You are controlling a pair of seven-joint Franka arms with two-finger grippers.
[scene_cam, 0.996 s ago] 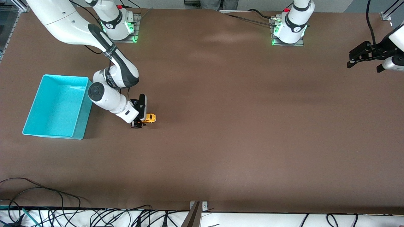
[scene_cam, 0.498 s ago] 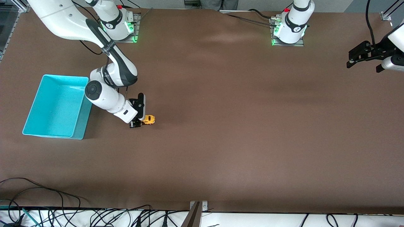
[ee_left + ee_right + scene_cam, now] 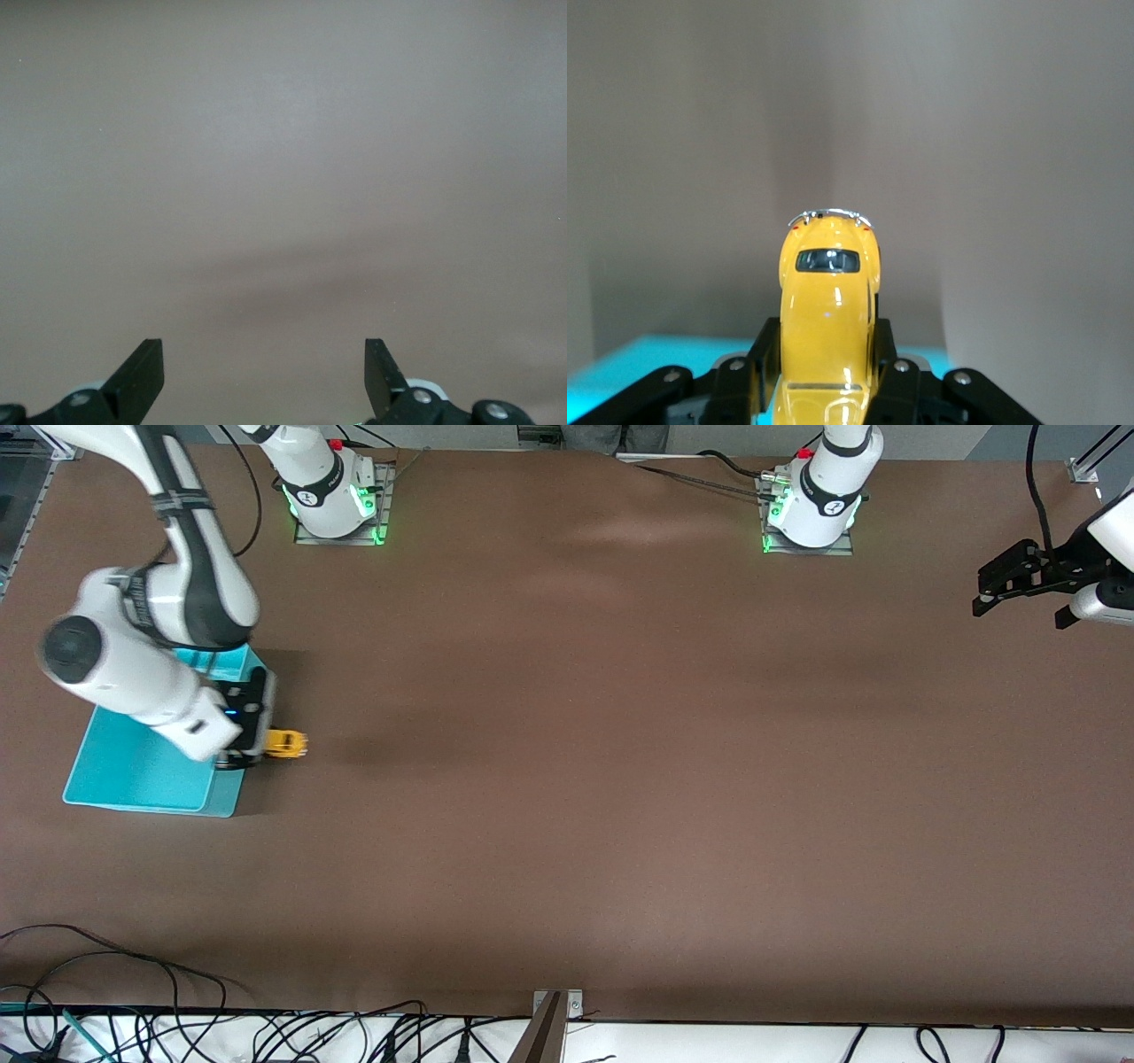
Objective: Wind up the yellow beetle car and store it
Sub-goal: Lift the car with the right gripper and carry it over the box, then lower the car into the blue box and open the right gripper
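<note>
Now our right claw point(image 3: 252, 755) grips the yellow beetle car point(image 3: 287, 743) at the turquoise bin's point(image 3: 133, 766) edge; only the move over the bin and the drop remain. Our left claw point(image 3: 992, 593) waits, spread wide.

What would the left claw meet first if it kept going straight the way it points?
Only bare table: the left wrist view shows nothing else ahead of the open left claw. How far off the surface lies is unclear.

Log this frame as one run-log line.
right gripper: shut on yellow beetle car, at turquoise bin edge | left gripper: open, waiting
</note>
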